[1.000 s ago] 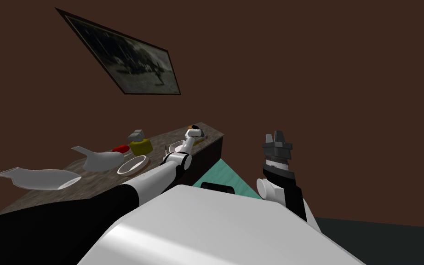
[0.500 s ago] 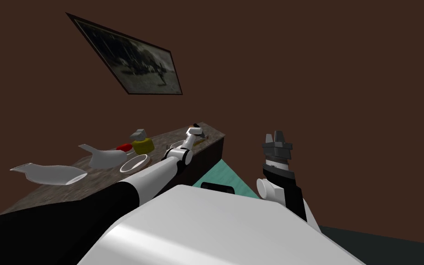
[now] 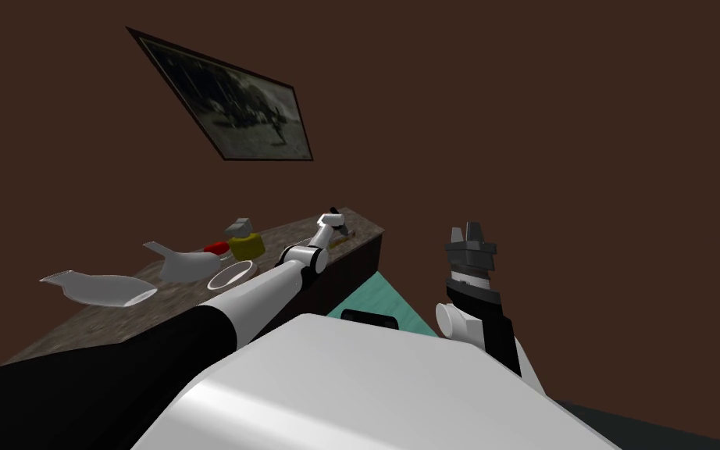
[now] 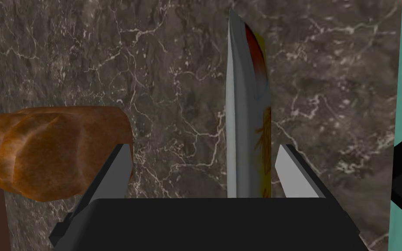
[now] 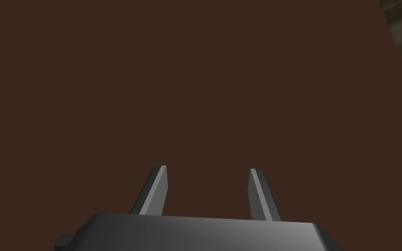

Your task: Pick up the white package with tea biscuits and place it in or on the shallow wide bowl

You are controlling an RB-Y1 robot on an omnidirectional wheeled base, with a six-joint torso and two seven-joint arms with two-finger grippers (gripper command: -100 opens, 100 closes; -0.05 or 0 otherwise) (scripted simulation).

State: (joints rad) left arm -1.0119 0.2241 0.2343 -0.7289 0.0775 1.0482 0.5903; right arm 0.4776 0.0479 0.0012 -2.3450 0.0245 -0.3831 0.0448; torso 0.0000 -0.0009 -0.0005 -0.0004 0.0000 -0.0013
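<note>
L gripper [image 4: 202,148] over marble counter [image 4: 326,87], jaws wide, straddling thin white package [image 4: 239,130] seen edge-on, nearer one finger, not gripped; brown loaf [image 4: 43,148] just beside; shallow bowl [image 3: 232,275] on same counter, by L forearm. R gripper [image 5: 208,170] raised clear, jaws wide

Package [image 4: 246,113] lower end hidden; bread loaf [image 4: 43,148] cut by edge.
</note>
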